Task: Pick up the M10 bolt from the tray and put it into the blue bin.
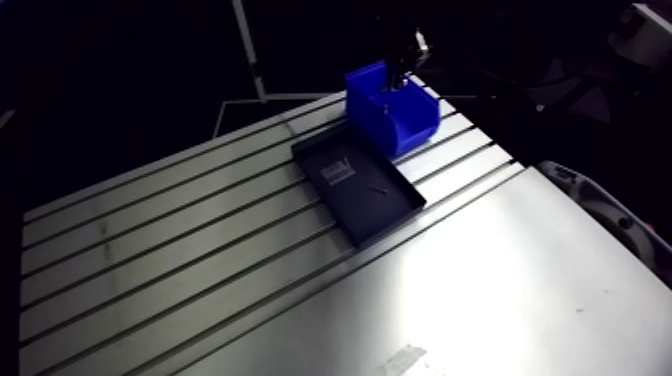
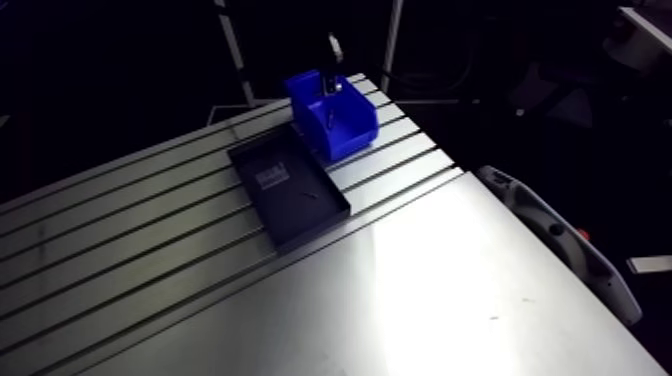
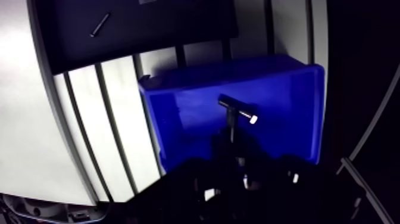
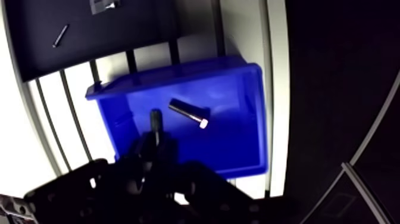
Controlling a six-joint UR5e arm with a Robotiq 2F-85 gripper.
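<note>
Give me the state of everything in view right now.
tray: lying flat, holding one small dark pin.
blue bin: upright, open-topped, beside the tray.
M10 bolt: on its side inside the blue bin; held or released, unclear.
gripper: above the blue bin, grip unreadable.

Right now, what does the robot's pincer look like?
The pincer is black: a wide, blocky body narrowing to a thin dark end, with a few small pale glints. In the arm view it is a small dark shape. No markings show.
</note>
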